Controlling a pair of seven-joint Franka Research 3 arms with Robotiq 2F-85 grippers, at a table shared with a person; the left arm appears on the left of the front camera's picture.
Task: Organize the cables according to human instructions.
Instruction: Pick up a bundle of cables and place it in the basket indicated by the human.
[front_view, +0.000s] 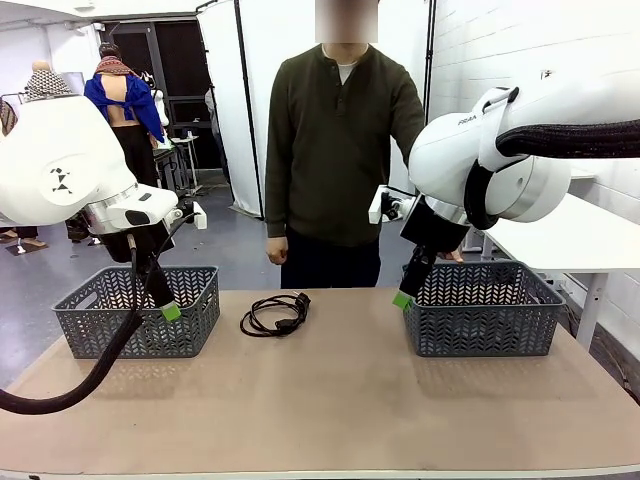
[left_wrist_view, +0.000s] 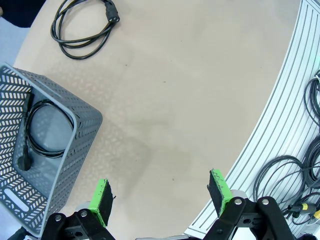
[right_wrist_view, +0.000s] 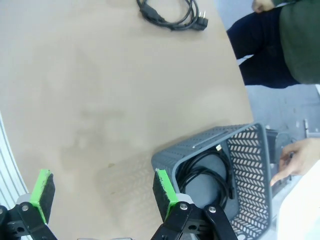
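Coiled cable (front_view: 275, 314) lies between both open end effectors.

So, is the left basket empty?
No, in the left wrist view a coiled cable lies inside the left basket.

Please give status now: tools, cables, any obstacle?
Left tool and right tool open, empty. One coiled black power cable on table between grey plastic baskets. Nothing in the way.

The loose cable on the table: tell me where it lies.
In the front view the loose cable lies coiled on the bare table near its far edge, between the left basket and the right basket, nearer the left one.
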